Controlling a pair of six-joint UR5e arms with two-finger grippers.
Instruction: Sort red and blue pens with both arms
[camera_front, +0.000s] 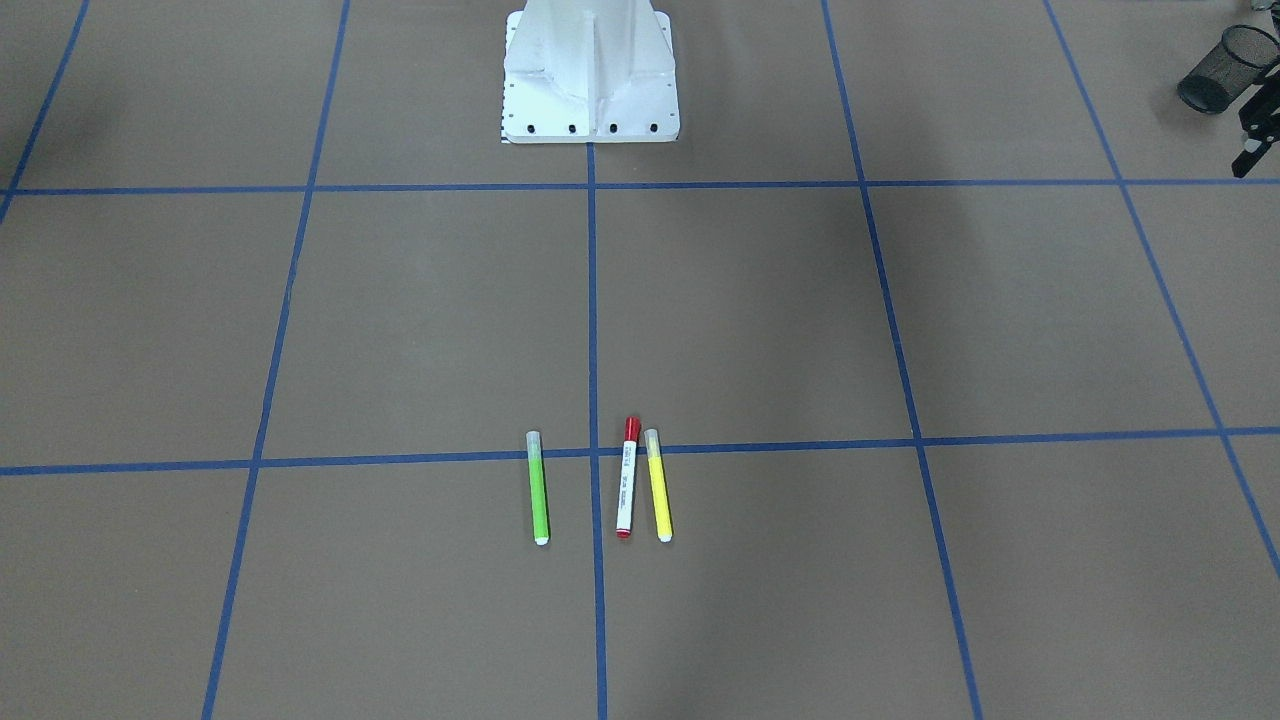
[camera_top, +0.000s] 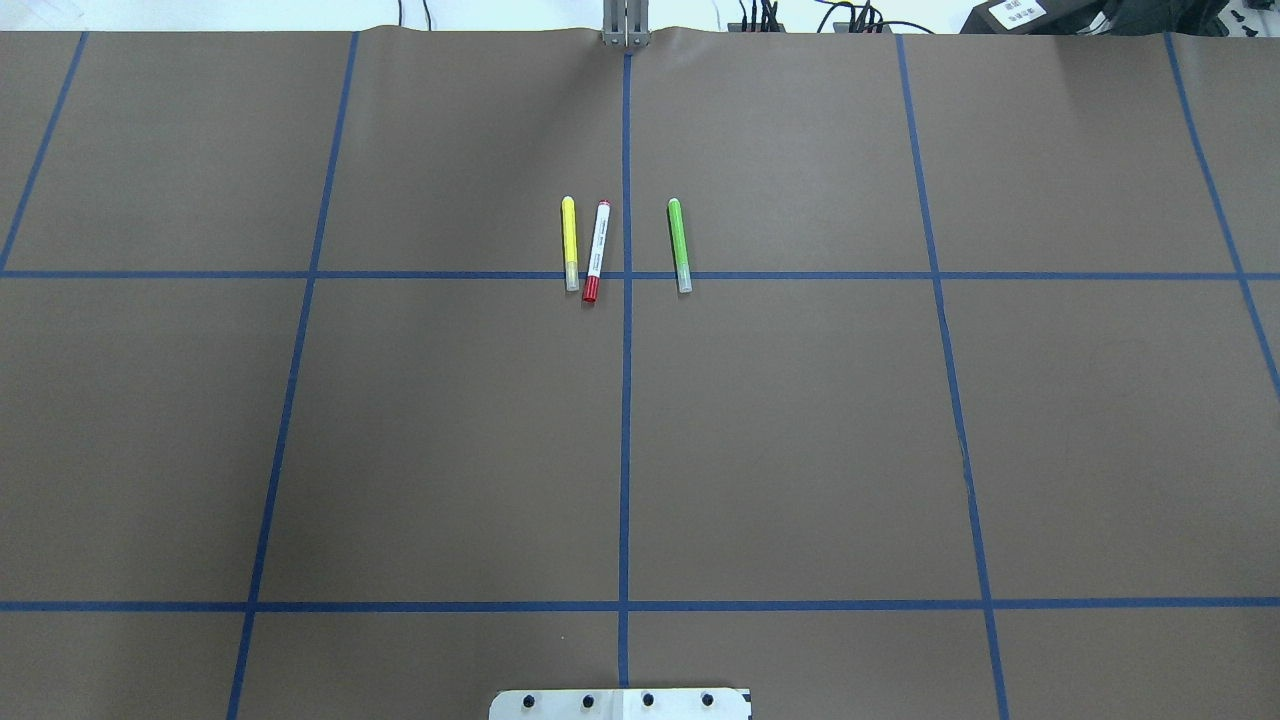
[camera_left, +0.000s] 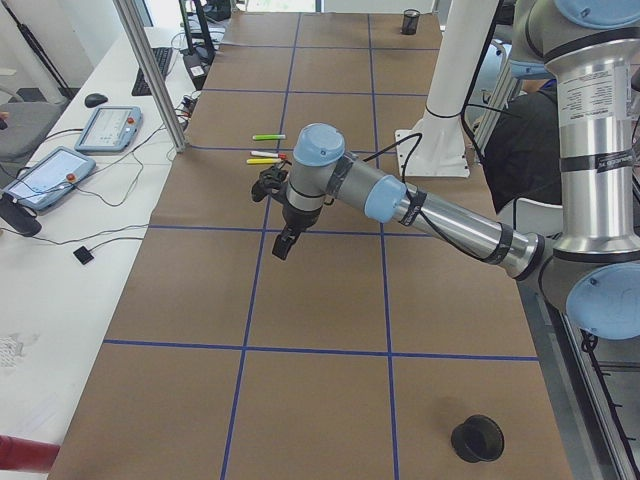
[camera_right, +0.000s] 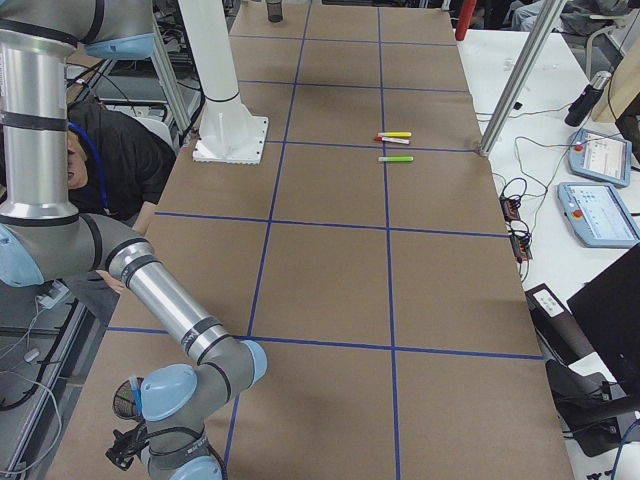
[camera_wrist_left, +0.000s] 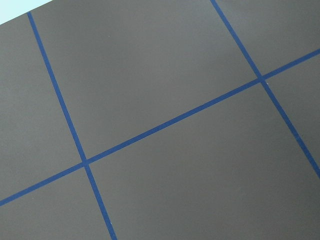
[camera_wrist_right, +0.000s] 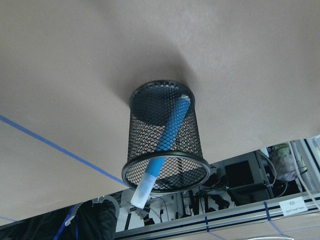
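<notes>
The red pen (camera_front: 627, 478), with a white printed barrel and red cap, lies on the brown table across a blue tape line (camera_top: 596, 251), no gripper near it. The blue pen (camera_wrist_right: 170, 131) stands slanted inside a black mesh cup (camera_wrist_right: 165, 145), its pale end poking past the rim. In the exterior right view my right gripper (camera_right: 128, 450) hangs close by that cup (camera_right: 125, 400); I cannot tell if it is open or shut. My left gripper (camera_left: 283, 238) hovers high over the table, short of the pens, with nothing seen in it; it is open.
A yellow marker (camera_front: 658, 485) lies right beside the red pen and a green marker (camera_front: 538, 487) a little further off. A second black mesh cup (camera_left: 477, 438) stands at the table's left end. The white pedestal (camera_front: 590, 75) is at the robot's side. A person sits behind it.
</notes>
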